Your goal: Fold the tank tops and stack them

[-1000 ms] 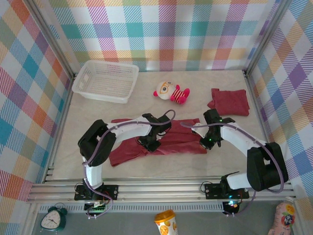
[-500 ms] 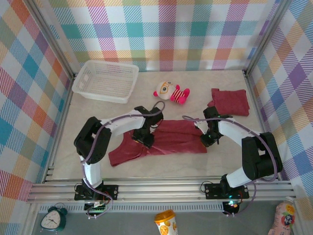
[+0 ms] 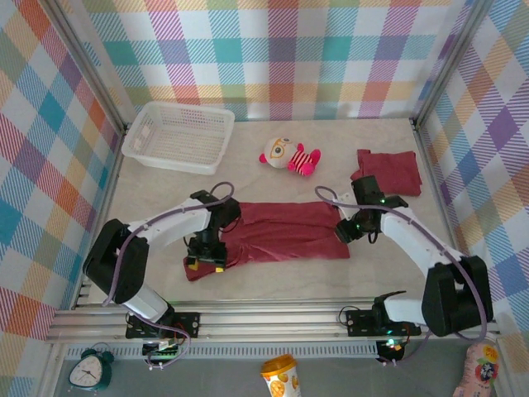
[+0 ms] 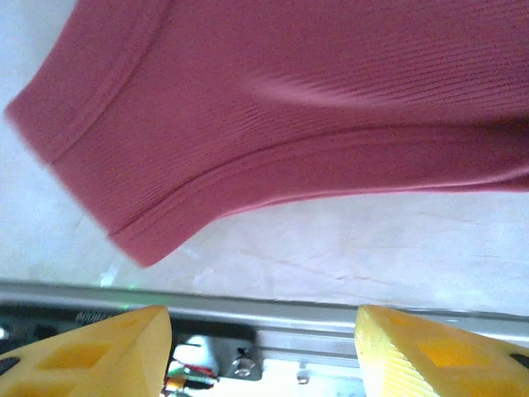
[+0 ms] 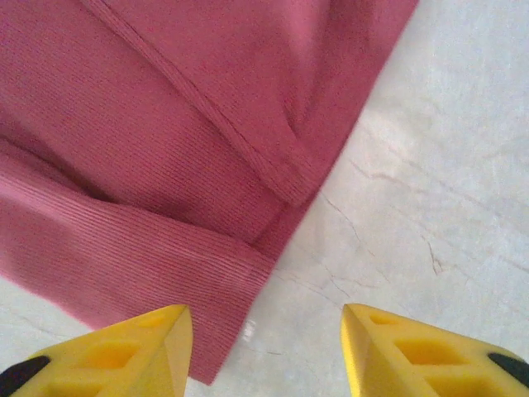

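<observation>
Top external: we find the left gripper [image 3: 200, 258] and right gripper [image 3: 347, 231] parted and empty over opposite ends of the tank top [image 3: 285, 233] toward the table's [image 3: 165, 194] near edge, likely positioned for folding.

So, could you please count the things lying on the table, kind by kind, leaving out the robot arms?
Dark red soft cloth tank tops: 2 (one spread out, one folded)
White plastic mesh basket: 1
Red-and-pink striped plush doll: 1
Total: 4
</observation>
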Controlling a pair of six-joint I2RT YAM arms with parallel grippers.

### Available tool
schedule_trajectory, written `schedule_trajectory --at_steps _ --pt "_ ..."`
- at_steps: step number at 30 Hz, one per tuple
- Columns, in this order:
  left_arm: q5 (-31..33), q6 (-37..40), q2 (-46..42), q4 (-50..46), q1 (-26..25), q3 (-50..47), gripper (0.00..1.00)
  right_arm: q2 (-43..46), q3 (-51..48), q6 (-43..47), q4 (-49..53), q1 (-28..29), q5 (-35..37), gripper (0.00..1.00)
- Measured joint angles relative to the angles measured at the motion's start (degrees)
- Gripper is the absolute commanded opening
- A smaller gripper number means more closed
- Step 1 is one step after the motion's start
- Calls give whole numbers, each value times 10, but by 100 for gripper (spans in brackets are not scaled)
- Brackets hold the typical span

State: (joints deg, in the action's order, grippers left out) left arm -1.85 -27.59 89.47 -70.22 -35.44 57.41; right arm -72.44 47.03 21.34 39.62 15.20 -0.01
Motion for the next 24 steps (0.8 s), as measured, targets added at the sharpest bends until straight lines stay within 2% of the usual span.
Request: schedule_trajectory --at_steps 8,14,19,24 --pt "30 -75 -64 27 60 -86 58 55 -38 -12 -36 53 -70 53" --pt "41 -106 -68 66 81 -112 55 60 -67 -15 -44 82 -82 53" --pt "45 -127 -68 103 97 -138 47 60 -69 -14 -51 88 -82 53" --pt "42 -146 -71 135 101 -159 33 60 -69 -14 -52 88 -80 53"
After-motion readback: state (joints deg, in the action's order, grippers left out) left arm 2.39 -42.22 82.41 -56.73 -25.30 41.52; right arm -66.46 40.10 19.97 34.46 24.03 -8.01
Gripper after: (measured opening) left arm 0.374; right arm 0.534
